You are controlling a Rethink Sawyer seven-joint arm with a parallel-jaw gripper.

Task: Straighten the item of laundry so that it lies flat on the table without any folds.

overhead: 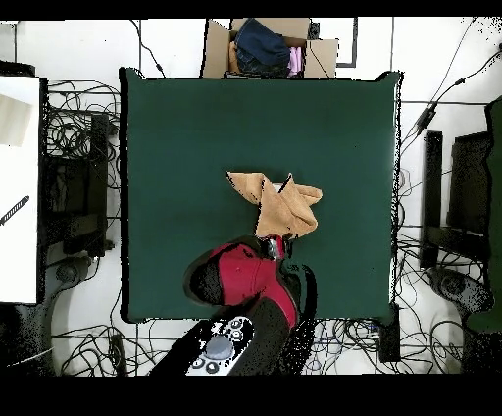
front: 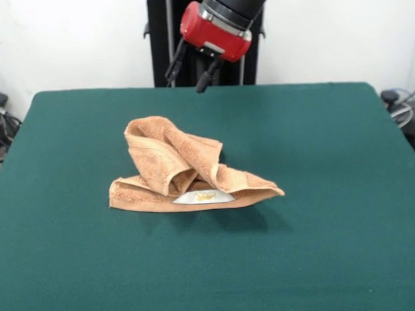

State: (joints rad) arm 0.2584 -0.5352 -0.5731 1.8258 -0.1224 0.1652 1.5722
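Observation:
The orange-tan towel (front: pixel 187 171) lies crumpled near the middle of the dark green table (front: pixel 331 157). It is folded over itself into a raised heap, with its white label (front: pixel 204 195) showing at the edge nearest the front camera. My gripper (front: pixel 205 76) hangs from the red wrist above the table's far side, behind the towel and clear of it. In the overhead view the towel (overhead: pixel 279 204) sits slightly right of the table's (overhead: pixel 196 147) centre, and the gripper (overhead: pixel 276 245) is just by its robot-side edge. Nothing shows in the gripper.
A cardboard box (overhead: pixel 270 47) holding clothes stands beyond the table edge opposite the robot. Cables lie on the floor around the table. A white desk (overhead: pixel 20 177) stands at the overhead view's left and black equipment (overhead: pixel 461 196) at its right.

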